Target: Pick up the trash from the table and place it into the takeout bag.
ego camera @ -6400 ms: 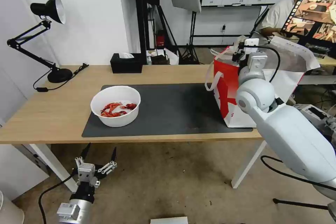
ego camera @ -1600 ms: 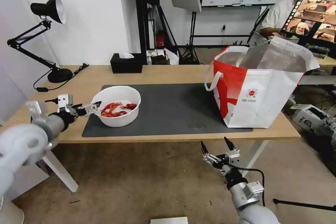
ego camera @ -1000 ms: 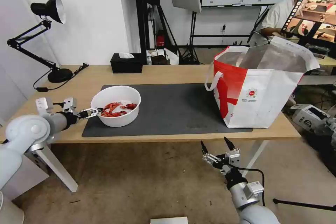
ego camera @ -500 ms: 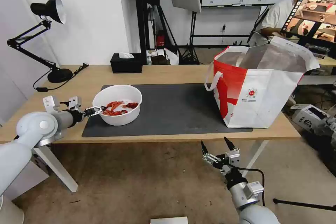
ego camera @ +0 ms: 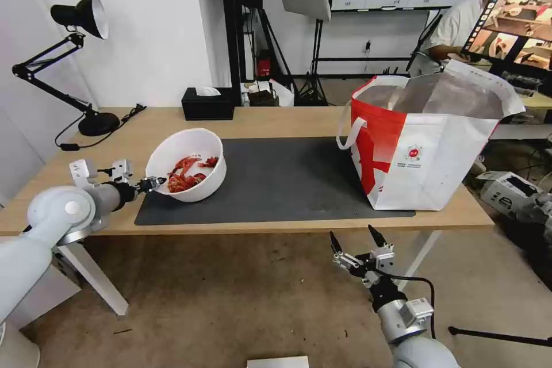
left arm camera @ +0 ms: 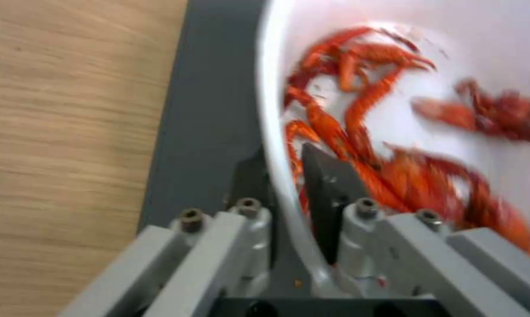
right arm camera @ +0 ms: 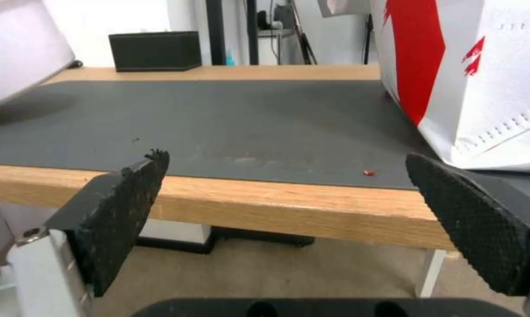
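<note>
The trash here is a white round bowl [ego camera: 185,164] holding red crayfish shells [ego camera: 187,172]. It is tipped up over the left end of the dark mat [ego camera: 287,178] on the table [ego camera: 276,118]. My left gripper [ego camera: 150,184] is shut on the bowl's near-left rim. In the left wrist view the left gripper [left arm camera: 285,176] has one finger outside the bowl [left arm camera: 394,66] and the other inside, beside the shells [left arm camera: 359,110]. The red-and-white takeout bag [ego camera: 425,144] stands open at the table's right end. My right gripper [ego camera: 359,244] hangs open below the table's front edge, and in its wrist view the right gripper [right arm camera: 287,160] holds nothing.
A black tissue box [ego camera: 208,103] sits at the table's back edge, and a black desk lamp [ego camera: 80,17] stands at the back left. A small red crumb [right arm camera: 368,172] lies on the mat near the bag [right arm camera: 470,66]. White table legs [ego camera: 405,276] stand beside my right arm.
The left gripper reached the bowl's rim and shut on it. The bowl, flat on the mat before, is now lifted and tilted. The right arm has moved down from the bag to below the table's front edge.
</note>
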